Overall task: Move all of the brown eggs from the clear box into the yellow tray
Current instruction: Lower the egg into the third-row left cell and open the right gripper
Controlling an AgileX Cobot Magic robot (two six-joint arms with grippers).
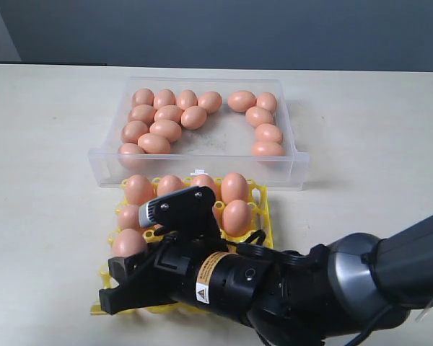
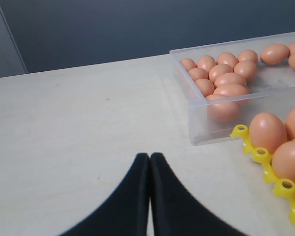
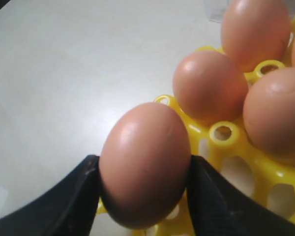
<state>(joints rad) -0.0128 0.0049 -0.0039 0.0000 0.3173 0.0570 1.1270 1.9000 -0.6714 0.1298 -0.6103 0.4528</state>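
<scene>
Well under half done, at a guess: about seven brown eggs (image 1: pixel 234 187) seated in the yellow tray (image 2: pixel 261 155), more perhaps hidden behind the arm (image 1: pixel 390 267). Some sixteen left in the clear box (image 1: pixel 202 173), which sits mid-counter (image 1: pixel 50 144) with the tray just beside its near long wall.

One more egg (image 3: pixel 145 164) clamped across its waist by the right fingers (image 3: pixel 73 201), spread wide around it, over the tray's left edge, not yet seated. Long axis near upright, square to the grip, like the seated ones; cannot tell which end points down.

Left fingers (image 2: pixel 132 196) pressed together, holding nothing, over bare counter near the box's corner.
</scene>
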